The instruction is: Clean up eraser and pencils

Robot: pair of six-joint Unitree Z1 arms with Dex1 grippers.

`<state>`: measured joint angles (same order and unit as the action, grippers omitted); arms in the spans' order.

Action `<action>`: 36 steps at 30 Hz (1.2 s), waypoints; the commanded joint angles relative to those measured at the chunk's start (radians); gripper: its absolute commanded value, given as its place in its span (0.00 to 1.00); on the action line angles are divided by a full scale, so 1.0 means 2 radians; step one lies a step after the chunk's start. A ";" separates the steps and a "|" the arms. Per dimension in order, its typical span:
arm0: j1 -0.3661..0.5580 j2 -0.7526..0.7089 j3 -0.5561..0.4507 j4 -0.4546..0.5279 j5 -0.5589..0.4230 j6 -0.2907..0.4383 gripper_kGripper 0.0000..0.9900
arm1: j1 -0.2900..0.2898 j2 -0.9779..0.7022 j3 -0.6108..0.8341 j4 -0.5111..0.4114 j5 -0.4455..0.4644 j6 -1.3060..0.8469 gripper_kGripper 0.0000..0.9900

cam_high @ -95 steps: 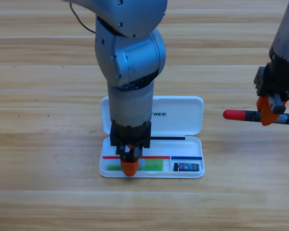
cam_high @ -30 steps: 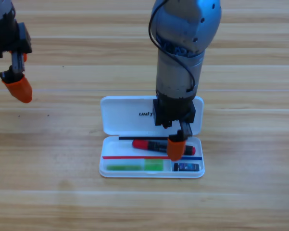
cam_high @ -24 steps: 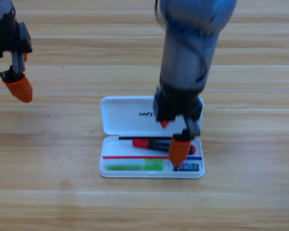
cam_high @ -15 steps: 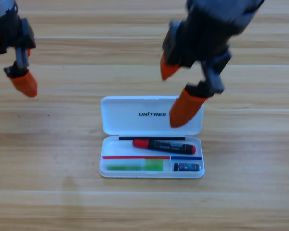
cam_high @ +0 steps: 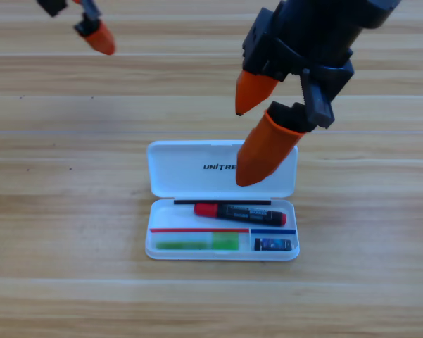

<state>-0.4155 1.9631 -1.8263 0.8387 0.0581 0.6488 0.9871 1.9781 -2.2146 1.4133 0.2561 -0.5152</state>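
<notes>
A pale wooden table (cam_high: 70, 211) with long plank seams running left to right fills the whole view; nothing of the room beyond it shows. Near the middle lies a white plastic pencil case (cam_high: 222, 201), opened flat, its lid (cam_high: 190, 169) on the far side and its shallow tray on the near side. In the tray's far compartment lies the black marker with a red cap and white lettering (cam_high: 239, 213), its long axis running left to right and only slightly tilted, the red cap pointing left and a red tip at the right end. In the near left compartment rests the pale green-and-white stick (cam_high: 197, 243), parallel to the case's long edge, its bright green end toward the right. The tiny dark rectangular eraser with a bluish-white label (cam_high: 272, 244) sits in the near right compartment, also lengthwise left to right, just beside the stick's slot and apart from the marker. The right gripper (cam_high: 248, 137), black with two orange jaws, hangs large above the lid's right part, its jaws spread wide with nothing between them, tips pointing down toward the near left. The left gripper (cam_high: 98, 36) is at the far left edge, mostly cut off, so only one orange jaw tip shows and I cannot tell how its jaws stand.
</notes>
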 commanded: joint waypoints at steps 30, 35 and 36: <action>0.008 0.095 0.129 -0.121 -0.199 -0.024 0.00 | 0.004 -0.057 0.040 -0.014 0.008 0.024 0.95; 0.008 0.100 0.133 -0.121 -0.232 -0.022 0.00 | 0.004 -0.054 0.040 -0.017 0.009 0.026 0.95; 0.008 0.101 0.134 -0.121 -0.234 -0.021 0.00 | 0.004 -0.053 0.040 -0.017 0.009 0.027 0.95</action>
<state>-0.4142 2.1050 -1.5885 0.6067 -0.3840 0.6023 0.9871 1.8486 -2.1565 1.3939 0.2562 -0.4712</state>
